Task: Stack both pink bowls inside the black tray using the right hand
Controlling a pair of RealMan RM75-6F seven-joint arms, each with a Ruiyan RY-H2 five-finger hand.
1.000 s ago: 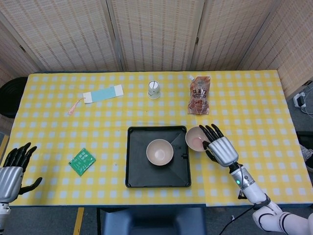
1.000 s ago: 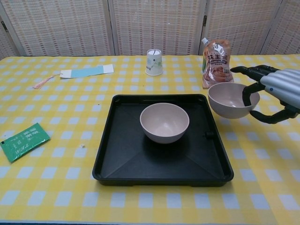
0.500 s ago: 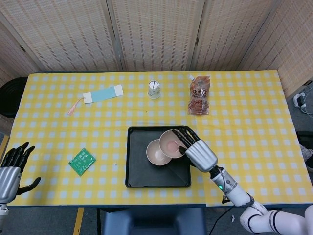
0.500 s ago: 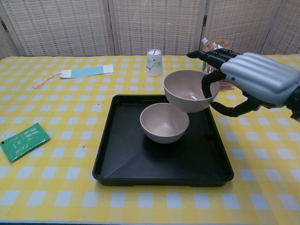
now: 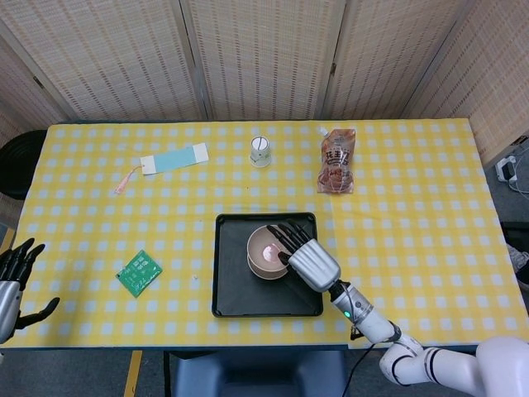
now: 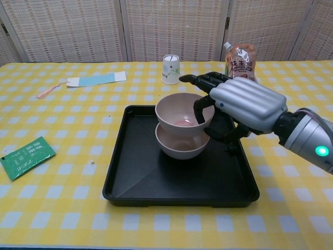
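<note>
Where the black tray sits near the front edge of the yellow checked table, we see one pink bowl resting on its floor and a second pink bowl directly above it, its base lowered into the first. The upper bowl's far right rim is pinched by our right hand, fingers draped over the edge and into the bowl, thumb below outside. From the head view, the same hand covers the right side of the stacked bowls.

The tray's raised lip rings the bowls with bare black floor to the left and front. Beyond the tray stand a paper cup and a snack pouch, well apart from the bowls. A blue bookmark lies far left at the back, and a green sachet lies left of the tray. Our left hand hovers at the table's left front corner, fingers spread, holding nothing.

Half a second ago the held bowl hung right of the resting one; now it is centred over it and lower.
</note>
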